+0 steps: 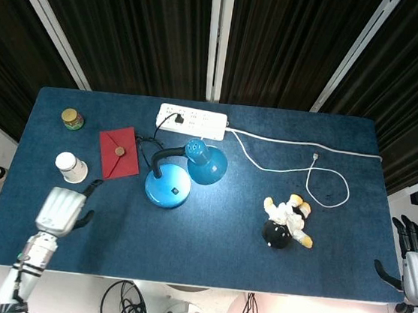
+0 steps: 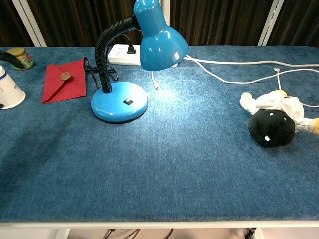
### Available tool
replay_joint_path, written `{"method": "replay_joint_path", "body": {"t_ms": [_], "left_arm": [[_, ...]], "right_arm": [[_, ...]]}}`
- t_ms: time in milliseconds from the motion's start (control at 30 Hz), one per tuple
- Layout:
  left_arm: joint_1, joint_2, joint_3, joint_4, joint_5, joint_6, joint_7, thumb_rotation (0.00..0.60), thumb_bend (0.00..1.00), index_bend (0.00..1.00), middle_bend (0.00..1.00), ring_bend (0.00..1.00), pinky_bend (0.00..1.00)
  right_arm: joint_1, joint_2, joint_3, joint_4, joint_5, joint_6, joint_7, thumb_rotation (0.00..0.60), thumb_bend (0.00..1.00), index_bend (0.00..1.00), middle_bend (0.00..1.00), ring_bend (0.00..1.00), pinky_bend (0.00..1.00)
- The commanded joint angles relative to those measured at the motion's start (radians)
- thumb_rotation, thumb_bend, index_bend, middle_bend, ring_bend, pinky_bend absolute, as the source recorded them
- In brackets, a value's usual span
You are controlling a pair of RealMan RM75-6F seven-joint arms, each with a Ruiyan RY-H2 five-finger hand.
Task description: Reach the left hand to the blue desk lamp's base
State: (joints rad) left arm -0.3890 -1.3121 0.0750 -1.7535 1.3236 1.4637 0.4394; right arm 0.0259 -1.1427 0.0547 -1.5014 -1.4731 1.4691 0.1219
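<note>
The one blue desk lamp with round base (image 1: 167, 189) stands mid-table, near one red envelope (image 1: 118, 152) and one white paper cup (image 1: 71, 167). My left hand (image 1: 59, 210) hovers well apart, fingers spread, empty. My right hand (image 1: 417, 265) is open too.

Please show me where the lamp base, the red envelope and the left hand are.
lamp base (image 2: 119, 102), chest view, top of the disc.
red envelope (image 1: 118, 153), head view, middle of the flap.
left hand (image 1: 60, 210), head view, back of the hand.
</note>
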Motion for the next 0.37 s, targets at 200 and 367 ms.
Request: {"method": "replay_joint_path", "body": {"t_ms": [200,367], "left_arm": [[0.096,0.127,0.010,0.147,0.107,0.070,-0.331,0.600,0.29,0.01,0.00,0.00,0.03],[0.137,0.103,0.011,0.261,0.130,0.082,-0.386,0.600,0.19,0.01,0.00,0.00,0.00]], "right_arm": [[-0.005,0.003,0.003,-0.035,-0.008,0.023,-0.040,0.600,0.21,0.00,0.00,0.00,0.00],[-0.017,-0.021,0.013,-0.033,-0.010,0.064,-0.064,0.600,0.21,0.00,0.00,0.00,0.00]]}}
